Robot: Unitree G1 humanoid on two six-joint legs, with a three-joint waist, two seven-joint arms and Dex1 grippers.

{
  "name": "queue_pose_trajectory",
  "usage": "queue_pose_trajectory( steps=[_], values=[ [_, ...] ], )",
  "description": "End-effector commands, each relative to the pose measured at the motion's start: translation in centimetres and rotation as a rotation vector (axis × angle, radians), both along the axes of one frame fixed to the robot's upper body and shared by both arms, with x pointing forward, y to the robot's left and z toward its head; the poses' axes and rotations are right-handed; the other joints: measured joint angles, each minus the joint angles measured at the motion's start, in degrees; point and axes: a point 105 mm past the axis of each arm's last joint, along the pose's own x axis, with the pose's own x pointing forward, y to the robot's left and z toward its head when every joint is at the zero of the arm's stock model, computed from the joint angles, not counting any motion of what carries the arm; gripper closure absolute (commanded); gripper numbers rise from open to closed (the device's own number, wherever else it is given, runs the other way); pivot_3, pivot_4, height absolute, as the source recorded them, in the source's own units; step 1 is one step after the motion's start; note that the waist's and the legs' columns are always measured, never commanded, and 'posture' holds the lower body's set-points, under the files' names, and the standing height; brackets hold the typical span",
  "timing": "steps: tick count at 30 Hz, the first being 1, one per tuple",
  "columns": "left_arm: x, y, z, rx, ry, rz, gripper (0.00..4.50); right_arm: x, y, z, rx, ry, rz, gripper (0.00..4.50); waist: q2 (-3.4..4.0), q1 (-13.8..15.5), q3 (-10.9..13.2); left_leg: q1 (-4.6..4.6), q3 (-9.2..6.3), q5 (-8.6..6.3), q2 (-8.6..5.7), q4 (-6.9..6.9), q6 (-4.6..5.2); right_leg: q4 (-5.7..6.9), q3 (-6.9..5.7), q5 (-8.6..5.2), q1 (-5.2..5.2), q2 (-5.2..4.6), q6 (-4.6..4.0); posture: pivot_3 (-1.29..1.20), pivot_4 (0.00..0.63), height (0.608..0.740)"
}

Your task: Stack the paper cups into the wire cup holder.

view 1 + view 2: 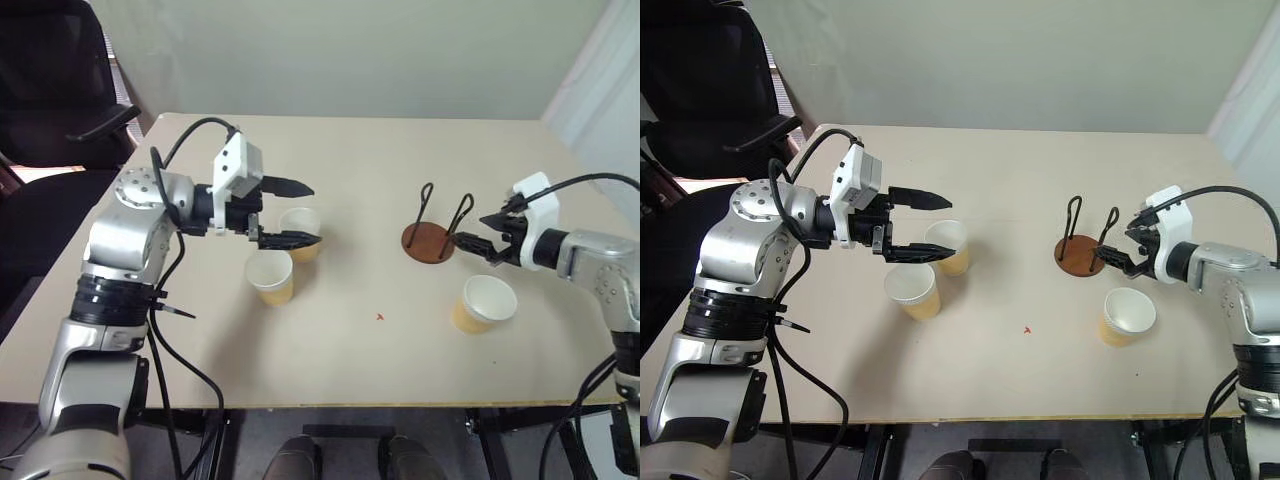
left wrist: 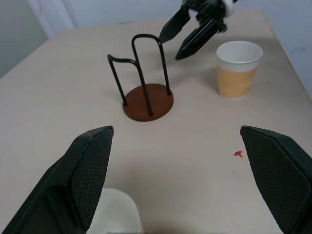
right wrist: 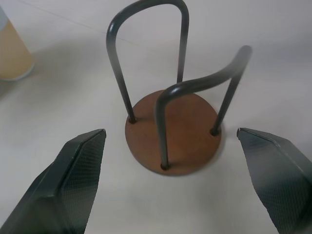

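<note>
Head views, table: a pale beige rectangular tabletop spans the middle of the frame.
Head views, my left gripper: my left gripper sits left of centre, its two black fingers spread wide, one above the other, holding nothing.
Head views, cups on the left: two small tapered tan-yellow paper cups with white insides stand upright, touching or nearly so; the farther cup lies just behind my lower finger, the nearer cup just below it in the frame.
Head views, cup on the right: a third tan-yellow paper cup stands at lower right, below my right gripper.
Head views, holder: the wire cup holder, a round reddish-brown disc with thin black wire loops, stands right of centre, empty, well apart from the left pair of cups.
Head views, my right gripper: my right gripper is just beside the holder's right edge, fingers apart, empty.
Left wrist view: my own fingers rise wide apart at the lower corners; a white cup rim shows at the bottom left; the holder is at centre, with my right gripper at the top and the third cup at upper right.
Right wrist view: my fingers stand wide at both lower corners, the holder centred between them; whether they touch it I cannot tell; a tan cup's side shows at the upper left edge.
</note>
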Motion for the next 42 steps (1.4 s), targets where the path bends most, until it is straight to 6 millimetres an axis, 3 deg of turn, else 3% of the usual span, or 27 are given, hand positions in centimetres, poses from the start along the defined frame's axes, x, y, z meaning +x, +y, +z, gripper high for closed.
queue_pose_trajectory(
  steps=[1,2,4,14,15,21,25,28,32,42],
  values=[
    [-0.5,-0.2,1.1,-0.01,-0.045,-0.022,0.0,1.0,0.3,1.3,0.008,-0.064,-0.01,0.03,0.0,-0.05,0.0,0.0,0.0,0.0,0.0,0.0,0.0,0.0,0.0,0.0,0.0,0.0,0.0,0.0,0.15,0.74],
    [-0.5,-0.2,1.1,-0.01,-0.045,-0.022,0.0,1.4,0.4,1.2,0.016,-0.07,-0.018,0.03,0.0,-0.07,0.0,0.0,0.01,0.0,0.0,-0.01,0.0,-0.01,0.0,0.0,0.0,0.0,0.0,0.0,0.15,0.74],
    [-0.5,-0.2,1.2,-0.009,-0.046,-0.023,0.0,1.8,0.6,1.2,0.027,-0.078,-0.028,0.63,0.0,-0.07,0.0,0.0,0.0,0.0,0.01,-0.01,0.0,0.0,0.0,0.0,-0.02,0.0,0.0,0.0,0.15,0.74],
    [-0.6,-0.1,0.8,0.009,-0.023,-0.032,0.0,1.9,1.5,2.0,0.052,-0.108,-0.003,4.28,0.0,-0.04,0.0,-0.06,0.0,0.0,0.0,-0.02,0.0,-0.03,-0.02,0.0,-0.04,0.0,-0.01,0.0,0.15,0.74],
    [-0.6,-0.2,0.7,0.014,-0.017,-0.039,0.0,1.8,1.6,2.3,0.053,-0.116,0.005,4.46,0.0,-0.06,0.0,-0.06,0.0,0.0,0.0,-0.01,0.0,-0.02,-0.02,0.0,-0.04,0.0,-0.01,0.0,0.15,0.74],
    [-1.4,-0.8,0.0,0.058,0.01,-0.105,0.0,0.3,3.1,3.7,0.038,-0.139,0.103,4.46,0.0,-0.05,0.0,-0.11,-0.01,0.01,0.0,-0.02,-0.02,-0.02,-0.03,0.0,-0.09,0.0,-0.01,0.0,0.15,0.74],
    [-2.6,-0.6,-0.5,0.115,0.038,-0.159,0.0,-3.7,6.2,4.4,-0.026,-0.119,0.313,4.46,0.01,-0.04,0.0,-0.3,0.01,0.01,0.0,-0.05,-0.04,-0.05,-0.05,-0.01,-0.26,0.0,-0.01,0.0,0.15,0.74],
    [-3.5,-0.3,-1.0,0.15,0.068,-0.187,0.0,-5.8,7.4,4.7,-0.05,-0.103,0.388,4.46,0.01,-0.07,0.0,-0.3,0.03,-0.01,0.01,-0.14,-0.08,-0.14,-0.04,-0.02,-0.27,0.02,-0.01,0.0,0.15,0.74],
    [-4.3,-0.4,-1.7,0.177,0.091,-0.223,0.0,-7.7,8.5,3.3,-0.109,-0.058,0.46,4.46,0.0,0.21,0.0,-0.29,-0.01,-0.01,0.01,-0.05,-0.07,-0.12,-0.03,-0.02,-0.22,0.01,-0.01,0.0,0.15,0.74],
    [-5.5,-0.2,-2.0,0.213,0.128,-0.256,0.0,-9.9,9.6,0.7,-0.126,0.018,0.56,4.46,0.0,0.05,0.0,-0.19,-0.02,0.1,0.02,0.01,-0.05,0.04,-0.01,0.02,-0.2,-0.02,-0.03,0.0,0.15,0.74]
  ],
)
